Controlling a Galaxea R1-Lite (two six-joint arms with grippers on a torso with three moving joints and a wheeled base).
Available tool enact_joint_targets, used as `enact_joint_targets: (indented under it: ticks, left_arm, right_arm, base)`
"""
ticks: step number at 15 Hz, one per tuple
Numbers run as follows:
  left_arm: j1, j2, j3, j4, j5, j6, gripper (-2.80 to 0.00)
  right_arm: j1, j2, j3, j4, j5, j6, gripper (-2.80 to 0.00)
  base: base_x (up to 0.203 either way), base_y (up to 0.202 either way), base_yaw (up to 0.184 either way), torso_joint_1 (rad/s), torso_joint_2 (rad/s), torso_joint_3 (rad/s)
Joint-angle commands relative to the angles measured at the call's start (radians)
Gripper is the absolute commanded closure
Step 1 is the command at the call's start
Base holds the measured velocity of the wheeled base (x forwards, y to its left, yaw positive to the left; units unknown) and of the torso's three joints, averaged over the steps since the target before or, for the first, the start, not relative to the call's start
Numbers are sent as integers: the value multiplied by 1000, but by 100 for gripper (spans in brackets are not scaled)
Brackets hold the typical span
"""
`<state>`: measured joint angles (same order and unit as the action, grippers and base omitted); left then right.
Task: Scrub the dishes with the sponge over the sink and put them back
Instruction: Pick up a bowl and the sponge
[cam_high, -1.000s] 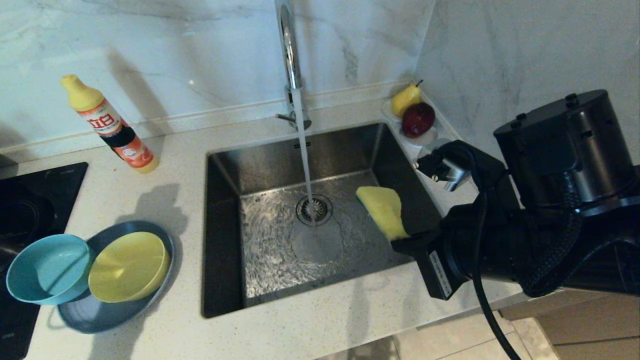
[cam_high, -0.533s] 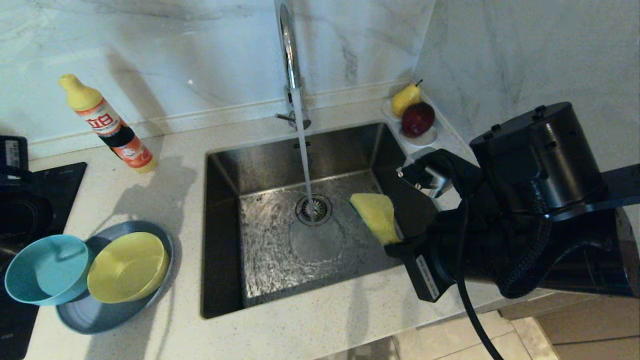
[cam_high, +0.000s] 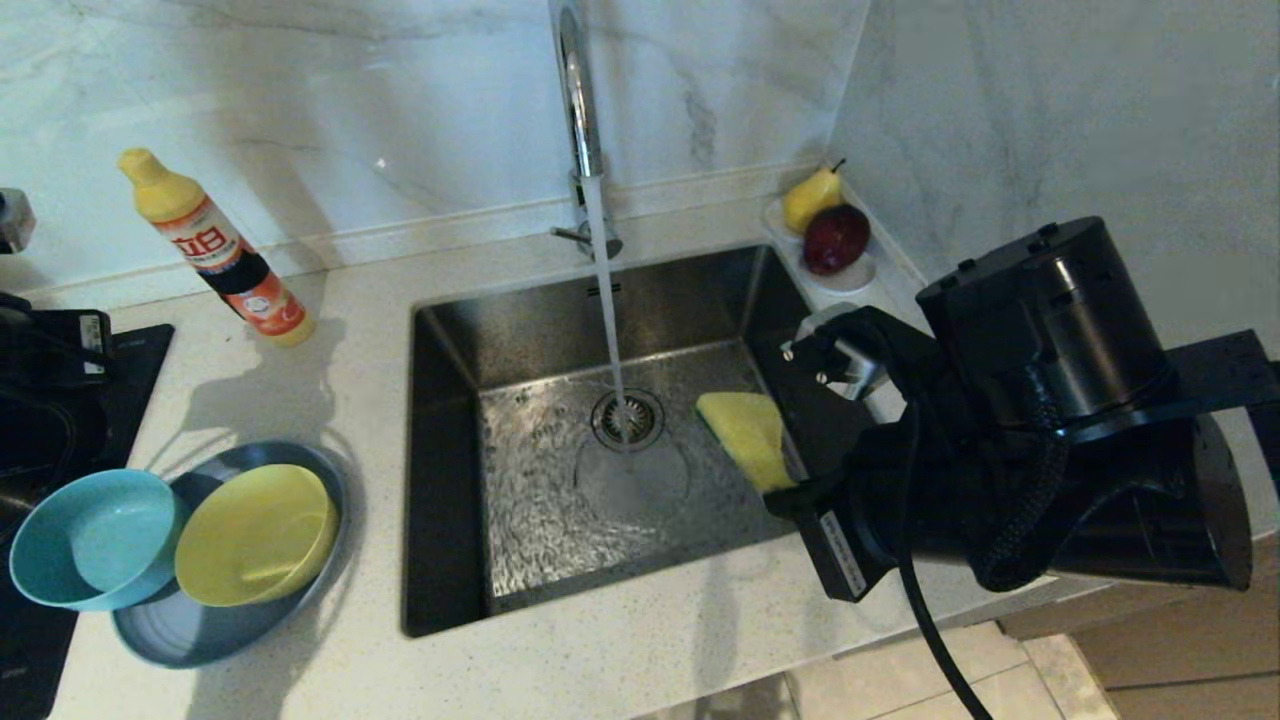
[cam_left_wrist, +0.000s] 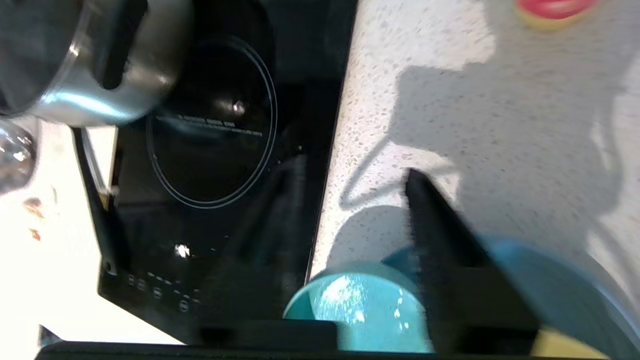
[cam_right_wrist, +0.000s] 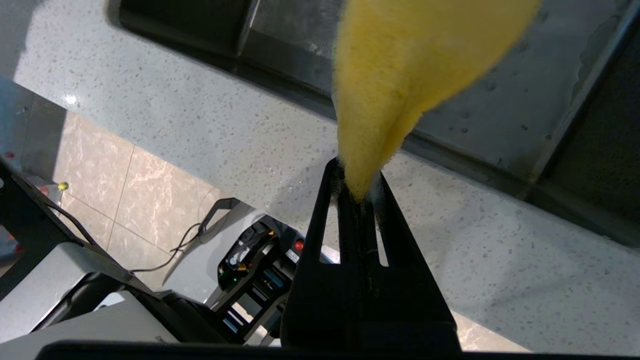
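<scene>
Over the right side of the sink (cam_high: 450, 420), my right hand (cam_right_wrist: 357, 192) is clamped on one narrow end of the sponge (cam_high: 745, 435), which hangs above the wet basin floor just beside the drain, clear of the running stream from the tap (cam_high: 575, 100). Its long axis runs from the hand up and away toward the drain, free end outermost; the yellow face looks upward, the dark scouring layer shows only as a thin edge.

On the worktop (cam_high: 330, 290) to the left of the sink, the grey-blue plate (cam_high: 150, 640) carries the yellow bowl (cam_high: 255, 535), with the teal bowl (cam_high: 90, 540) overlapping its left rim. I judge that no dish has been lifted or scrubbed yet; all three remain to be washed and returned.

My left hand (cam_left_wrist: 350, 220) is above the teal bowl, fingers (cam_left_wrist: 435, 220) spread and holding nothing. Behind it lies the black hob (cam_left_wrist: 210, 125), and a detergent bottle (cam_high: 225, 255) stands near the wall.
</scene>
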<state>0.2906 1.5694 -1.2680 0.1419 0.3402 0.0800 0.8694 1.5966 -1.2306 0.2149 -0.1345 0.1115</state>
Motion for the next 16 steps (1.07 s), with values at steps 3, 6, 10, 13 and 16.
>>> enact_joint_targets:
  ticks: [3, 6, 10, 13, 16]
  left_arm:
    - [86, 98, -23, 5, -32, -15, -280]
    - [128, 117, -27, 30, -72, -39, -280]
    - [150, 154, -25, 39, -120, -102, -280]
    - [162, 177, -27, 39, -136, -130, -280]
    - [163, 206, -30, 37, -136, -169, -280]
  right_arm:
    - [-1, 17, -2, 1, -1, 4, 0]
    - [-1, 26, -3, 0, -2, 4, 0]
    - [-1, 39, -3, 1, -1, 7, 0]
    - [-1, 40, -4, 0, -2, 2, 0]
    - [-1, 43, -4, 0, -2, 2, 0]
  base:
    - [0, 0, 0, 0, 0, 0]
    - [0, 0, 0, 0, 0, 0]
    - [0, 0, 0, 0, 0, 0]
    - [0, 0, 0, 0, 0, 0]
    - [0, 0, 0, 0, 0, 0]
